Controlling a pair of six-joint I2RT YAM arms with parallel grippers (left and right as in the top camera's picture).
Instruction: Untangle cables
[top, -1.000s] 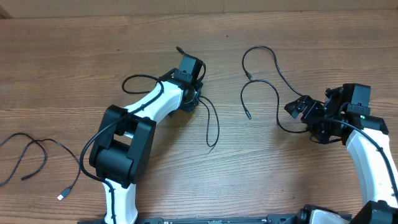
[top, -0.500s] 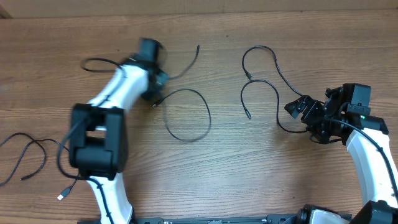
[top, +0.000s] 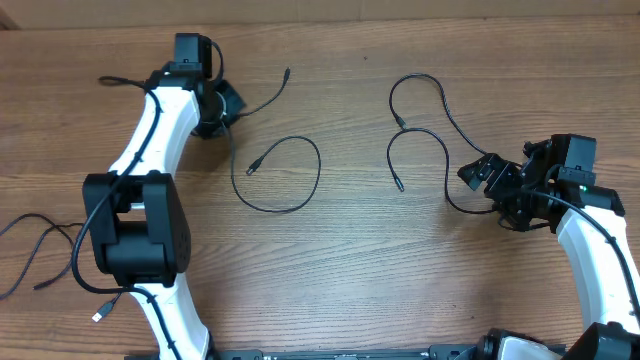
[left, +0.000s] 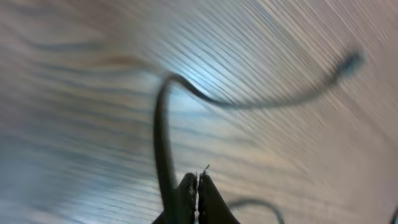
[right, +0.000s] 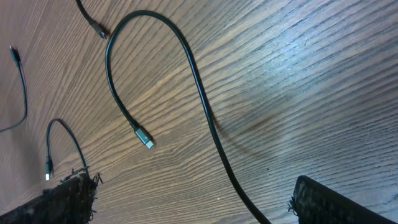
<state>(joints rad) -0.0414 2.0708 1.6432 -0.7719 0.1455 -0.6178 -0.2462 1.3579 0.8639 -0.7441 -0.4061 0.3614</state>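
Since half a second ago the left arm (top: 160, 130) has swung farther left across the table (top: 400, 290); the right arm (top: 590, 230) has not moved. The left hand (top: 218, 103) is pinched narrow on the middle cable (top: 319, 166) and has dragged its loop leftward. From the grip one plug end slants toward the far right. The rest drops into a round loop lying flat, its other plug pointing left inside it. The right hand (top: 487, 190) gapes wide over the right cable (top: 443, 98). That cable snakes from the hand toward the table's centre. A third cable (top: 70, 232) sprawls at the near-left edge.
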